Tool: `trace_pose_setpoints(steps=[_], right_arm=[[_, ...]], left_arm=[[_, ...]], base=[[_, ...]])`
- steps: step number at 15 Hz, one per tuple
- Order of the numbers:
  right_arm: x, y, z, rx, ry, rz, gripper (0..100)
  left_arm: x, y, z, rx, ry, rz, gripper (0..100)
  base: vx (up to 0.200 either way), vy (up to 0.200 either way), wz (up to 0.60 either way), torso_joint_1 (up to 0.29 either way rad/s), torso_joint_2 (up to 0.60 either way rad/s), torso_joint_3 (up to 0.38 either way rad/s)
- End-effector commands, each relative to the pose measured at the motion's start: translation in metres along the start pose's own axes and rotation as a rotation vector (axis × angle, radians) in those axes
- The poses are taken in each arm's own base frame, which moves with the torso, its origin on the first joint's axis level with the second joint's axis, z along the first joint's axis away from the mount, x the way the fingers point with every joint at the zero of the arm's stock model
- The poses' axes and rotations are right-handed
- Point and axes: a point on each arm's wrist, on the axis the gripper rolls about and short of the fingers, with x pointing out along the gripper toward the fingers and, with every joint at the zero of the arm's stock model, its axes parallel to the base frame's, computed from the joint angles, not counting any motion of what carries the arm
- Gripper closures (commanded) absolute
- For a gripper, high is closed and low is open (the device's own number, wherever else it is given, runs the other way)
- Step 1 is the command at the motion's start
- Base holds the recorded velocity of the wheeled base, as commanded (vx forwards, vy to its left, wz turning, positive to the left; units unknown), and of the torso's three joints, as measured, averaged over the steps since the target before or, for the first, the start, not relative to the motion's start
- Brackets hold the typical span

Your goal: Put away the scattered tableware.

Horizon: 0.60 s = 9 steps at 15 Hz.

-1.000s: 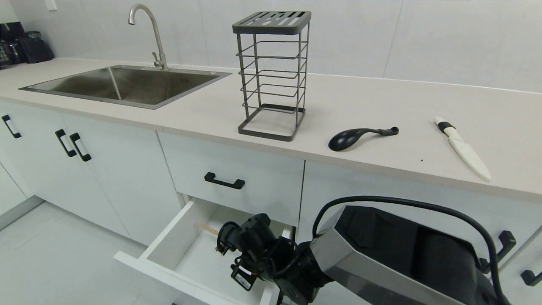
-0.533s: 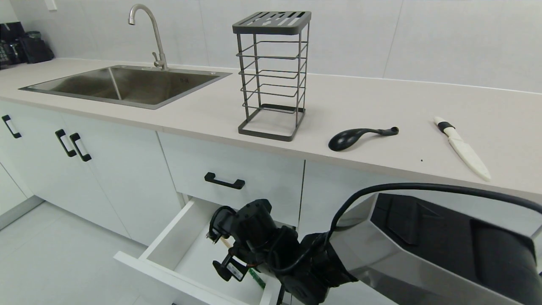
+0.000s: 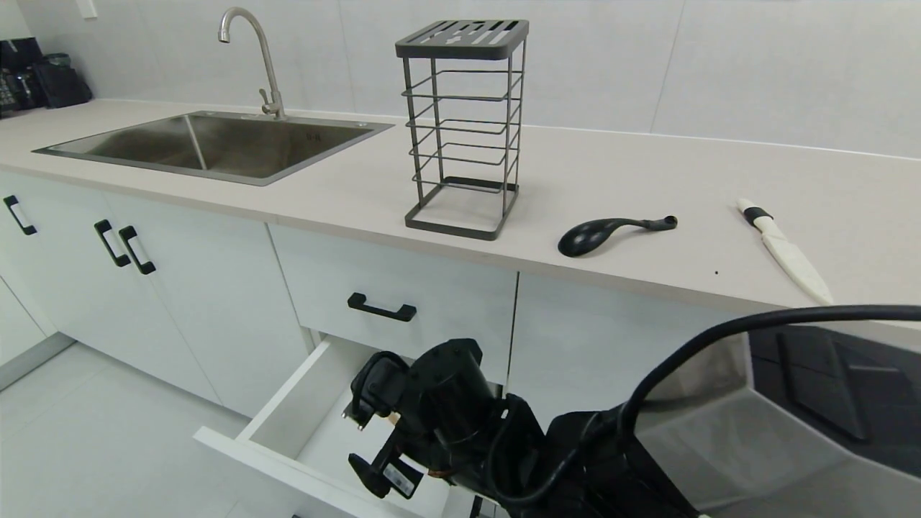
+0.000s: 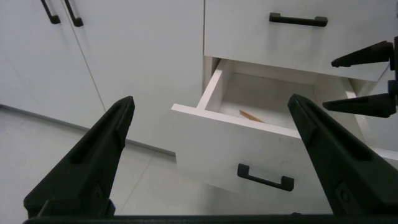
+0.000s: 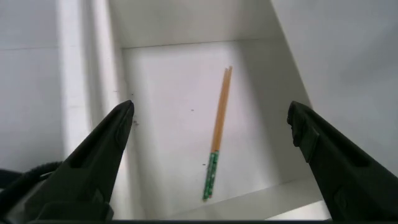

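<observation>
My right gripper (image 5: 210, 118) hung wide open and empty over the open drawer (image 3: 286, 390), with the chopsticks (image 5: 217, 134) lying loose on its floor just below. The left gripper (image 4: 208, 109), equally wide and empty, faced the drawer's front. The spoon (image 3: 603, 232) and knife (image 3: 786, 253) lay on the counter (image 3: 611, 165). I judged that a careless lift could knock the right wrist against the upper drawer (image 3: 432, 284).
</observation>
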Motion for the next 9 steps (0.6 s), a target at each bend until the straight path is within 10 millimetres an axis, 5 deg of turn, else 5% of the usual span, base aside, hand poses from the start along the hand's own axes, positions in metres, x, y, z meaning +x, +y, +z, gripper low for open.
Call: trace_pose_setpoints(steps=[1, 4, 9], right_arm=[[-0.028, 0.005, 0.008, -0.026, -0.045, -0.015, 0], [-0.053, 0.007, -0.037, -0.011, -0.070, -0.101, 0], [-0.063, 0.013, -0.075, -0.005, -0.103, -0.108, 0]], left_arm=[[0.000, 0.000, 0.000, 0.000, 0.001, 0.000, 0], [0.000, 0.000, 0.000, 0.000, 0.001, 0.000, 0], [0.000, 0.000, 0.000, 0.000, 0.001, 0.000, 0]], base=[[0.000, 0.000, 0.00, 0.000, 0.00, 0.000], [0.000, 0.000, 0.00, 0.000, 0.00, 0.000], [0.000, 0.000, 0.00, 0.019, -0.08, -0.061]])
